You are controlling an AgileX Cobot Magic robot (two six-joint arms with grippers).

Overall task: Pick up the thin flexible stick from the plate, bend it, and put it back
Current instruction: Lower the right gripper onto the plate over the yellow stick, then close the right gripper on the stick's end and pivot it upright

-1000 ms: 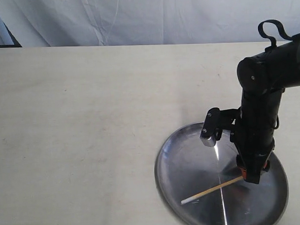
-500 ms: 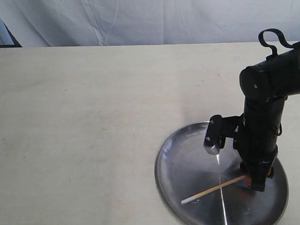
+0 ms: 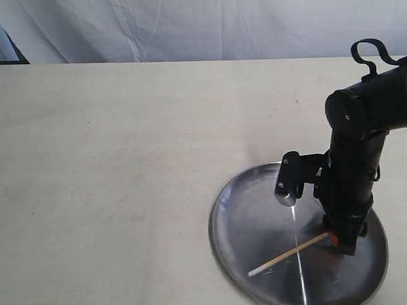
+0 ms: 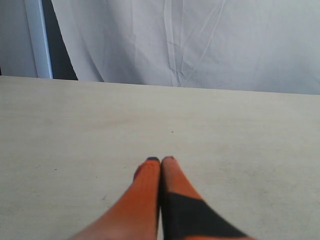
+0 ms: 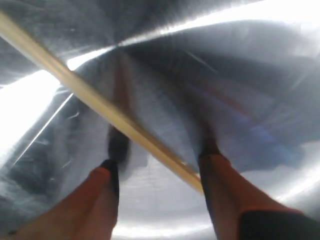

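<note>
The left pincer hangs over bare desk with its fingers pressed together and no plate in its view. On the plate the thin flexible stick lies slantwise, whitish end toward the plate's left rim, its other end between the spread fingers of the right pincer, the nearer one, not yet clamped

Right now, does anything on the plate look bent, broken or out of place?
Nothing stands out. The stick lies straight and unbroken on the plate, one end between the open right fingers, close against one of them.
</note>
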